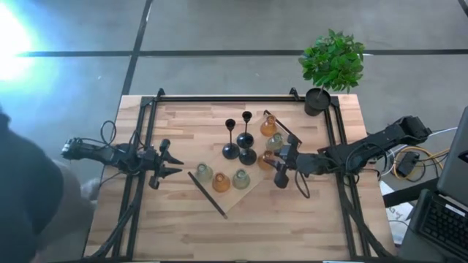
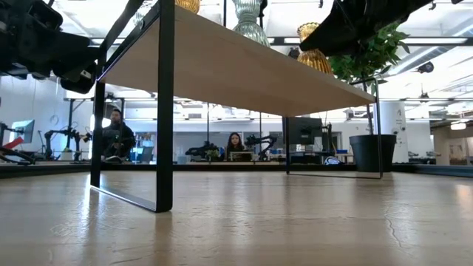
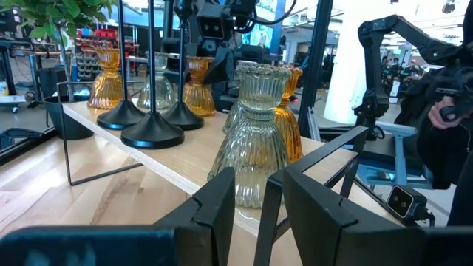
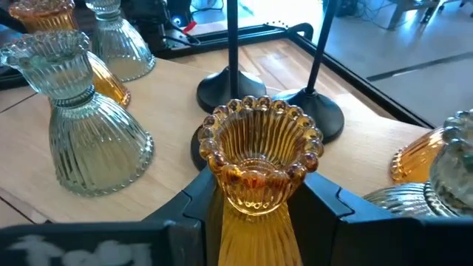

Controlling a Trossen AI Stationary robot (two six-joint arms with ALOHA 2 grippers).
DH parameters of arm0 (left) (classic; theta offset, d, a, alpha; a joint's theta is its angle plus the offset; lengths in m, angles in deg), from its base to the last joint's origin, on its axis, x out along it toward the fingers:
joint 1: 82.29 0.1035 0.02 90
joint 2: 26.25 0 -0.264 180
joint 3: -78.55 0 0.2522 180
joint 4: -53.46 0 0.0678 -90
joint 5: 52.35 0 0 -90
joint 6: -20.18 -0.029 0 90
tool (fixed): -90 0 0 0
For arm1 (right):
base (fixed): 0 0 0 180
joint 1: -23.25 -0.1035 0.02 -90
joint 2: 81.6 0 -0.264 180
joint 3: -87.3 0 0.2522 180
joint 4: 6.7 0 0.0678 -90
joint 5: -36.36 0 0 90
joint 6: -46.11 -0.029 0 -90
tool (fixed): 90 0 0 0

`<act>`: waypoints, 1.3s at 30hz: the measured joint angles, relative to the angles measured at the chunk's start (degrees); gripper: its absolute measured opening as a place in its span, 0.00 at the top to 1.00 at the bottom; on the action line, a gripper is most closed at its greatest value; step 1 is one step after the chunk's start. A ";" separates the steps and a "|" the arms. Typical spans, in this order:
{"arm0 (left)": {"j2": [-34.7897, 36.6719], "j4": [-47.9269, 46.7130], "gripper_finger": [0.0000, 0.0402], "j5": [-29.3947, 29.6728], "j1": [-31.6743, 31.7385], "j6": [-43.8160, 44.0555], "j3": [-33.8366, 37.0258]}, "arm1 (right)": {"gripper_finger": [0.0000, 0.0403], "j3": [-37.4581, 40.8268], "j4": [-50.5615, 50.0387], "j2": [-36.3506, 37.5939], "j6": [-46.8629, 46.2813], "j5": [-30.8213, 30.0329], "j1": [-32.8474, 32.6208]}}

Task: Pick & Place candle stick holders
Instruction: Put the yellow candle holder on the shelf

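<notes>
A raised wooden shelf (image 1: 196, 145) on black legs stands askew mid-table. On it are three black stem holders (image 1: 246, 139), three amber glass holders and three pale green ones. My right gripper (image 1: 278, 166) reaches in from the right and is shut on an amber holder (image 4: 259, 159) at the shelf's right corner. My left gripper (image 1: 174, 162) is open and empty. It is level at the shelf's left corner, pointing at a pale green holder (image 3: 255, 140) just ahead of its fingertips (image 3: 222, 207). My right gripper holds the amber holder by its ribbed body below the cup (image 4: 255, 214), one finger on each side (image 4: 196, 199). The fingers come slanting down from the table's right. The holder is upright, and its base seems to rest on the shelf (image 2: 314, 63).
A black pot with a green plant (image 1: 319, 101) stands at the far right corner. A black frame (image 1: 146, 131) runs round the table. People sit beyond the table (image 2: 118, 137), and one stands at the left (image 1: 22, 190).
</notes>
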 joint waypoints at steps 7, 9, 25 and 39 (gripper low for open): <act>0.00 0.00 0.70 0.00 -0.01 0.00 0.00 | 0.72 0.08 -0.19 -0.07 0.42 -0.65 0.35; 0.00 0.00 0.70 0.01 -0.01 0.00 0.00 | 0.72 0.10 -0.28 -0.07 0.40 -0.88 0.41; 0.00 0.00 0.70 0.00 0.00 0.00 0.00 | 0.72 0.34 -0.92 -0.11 -0.14 -2.15 0.74; 0.00 0.00 0.70 0.01 0.00 0.00 0.00 | 0.72 0.40 -2.70 -0.15 -2.09 -2.28 0.74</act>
